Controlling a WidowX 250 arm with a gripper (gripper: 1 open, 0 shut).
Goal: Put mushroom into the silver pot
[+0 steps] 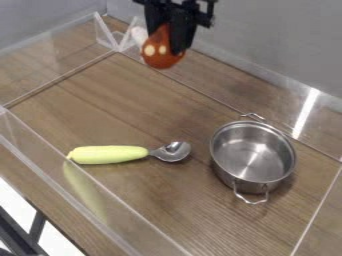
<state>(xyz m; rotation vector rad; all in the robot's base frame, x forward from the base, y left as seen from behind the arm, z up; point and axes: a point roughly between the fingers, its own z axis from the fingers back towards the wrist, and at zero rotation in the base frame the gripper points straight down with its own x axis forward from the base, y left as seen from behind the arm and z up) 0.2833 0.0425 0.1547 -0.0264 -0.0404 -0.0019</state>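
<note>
My gripper (166, 48) hangs at the top middle of the camera view, pointing down, shut on the mushroom (163, 55). The mushroom's red-brown cap shows below the black fingers, well above the wooden table. The silver pot (254, 156) stands empty on the table at the lower right, some way to the right of and nearer the camera than the gripper. Its two small side handles show at its far and near edges.
A metal spoon with a yellow handle (127, 154) lies on the table left of the pot. Clear plastic walls (40, 55) fence the wooden tabletop on all sides.
</note>
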